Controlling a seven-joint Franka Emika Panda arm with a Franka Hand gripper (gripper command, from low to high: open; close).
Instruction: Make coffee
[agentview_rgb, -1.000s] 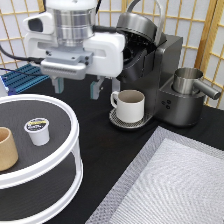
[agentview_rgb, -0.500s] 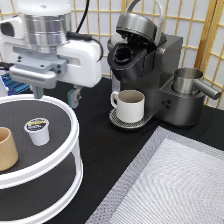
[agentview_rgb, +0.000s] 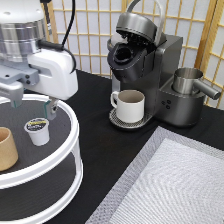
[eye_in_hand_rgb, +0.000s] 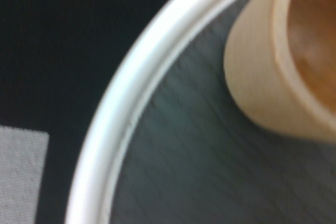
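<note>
The coffee pod (agentview_rgb: 38, 131), small and white with a dark labelled top, stands upright on the top shelf of a round white-rimmed tray (agentview_rgb: 75, 131). My gripper (agentview_rgb: 33, 104) hangs open just above and slightly behind the pod, one finger on each side, holding nothing. The dark coffee machine (agentview_rgb: 150, 70) stands at the exterior view's top right with its lid raised. A white handled mug (agentview_rgb: 131, 105) sits on its drip plate. The wrist view shows the tray's white rim (eye_in_hand_rgb: 120, 125) and black mesh floor.
A tan handleless cup (agentview_rgb: 7, 148) stands on the tray at the exterior view's left of the pod, and fills a corner of the wrist view (eye_in_hand_rgb: 285, 65). A steel pitcher (agentview_rgb: 189, 80) sits on the machine's right side. A grey mat (agentview_rgb: 175, 185) covers the table's bottom right.
My gripper has moved toward the exterior view's left and lower, from in front of the coffee machine to just above the pod on the tray. It stays open.
</note>
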